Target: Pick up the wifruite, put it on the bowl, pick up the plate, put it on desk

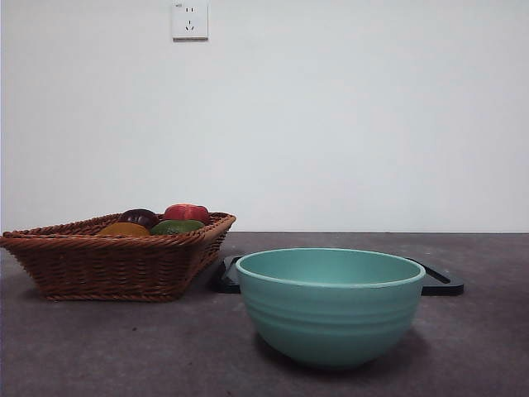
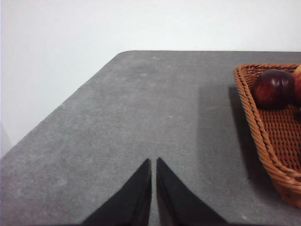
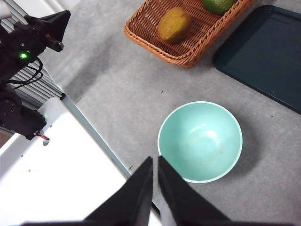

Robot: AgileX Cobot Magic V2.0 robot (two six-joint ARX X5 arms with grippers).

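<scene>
Brown wicker basket (image 1: pixel 116 256) at the left of the front view, sitting on the dark grey surface (image 1: pixel 99 347). Four fruits inside: the yellow-orange wifruite (image 1: pixel 124 229) at the near left, a dark purple fruit (image 1: pixel 139 217) behind it, a green fruit (image 1: pixel 177 226) to its right, a red fruit (image 1: pixel 187 212) at the back. Next along, the flat black plate (image 1: pixel 438 283), lying on the surface behind the bowl, with only its two ends peeking out. Mint-green bowl (image 1: pixel 331 304) in front, right of the middle, standing upright with nothing in it. White wall behind, with a socket (image 1: pixel 189 20) high up.

Left hand (image 2: pixel 154 162) hanging over bare surface, well apart from the basket (image 2: pixel 270 136) edge; two black tips pressed close together, gripping nothing. Purple fruit (image 2: pixel 273 89) seen in the basket corner there.

Right hand (image 3: pixel 155 161) up high, looking down, tips also pinched together and holding nothing. Below it, just beside the tips, the bowl (image 3: pixel 200 141). Farther off, the basket (image 3: pixel 188 33) with the wifruite (image 3: pixel 174 24) and part of the green fruit (image 3: pixel 218 4), and the plate (image 3: pixel 263 52) next to the basket. Wifruite not yet in the bowl.
</scene>
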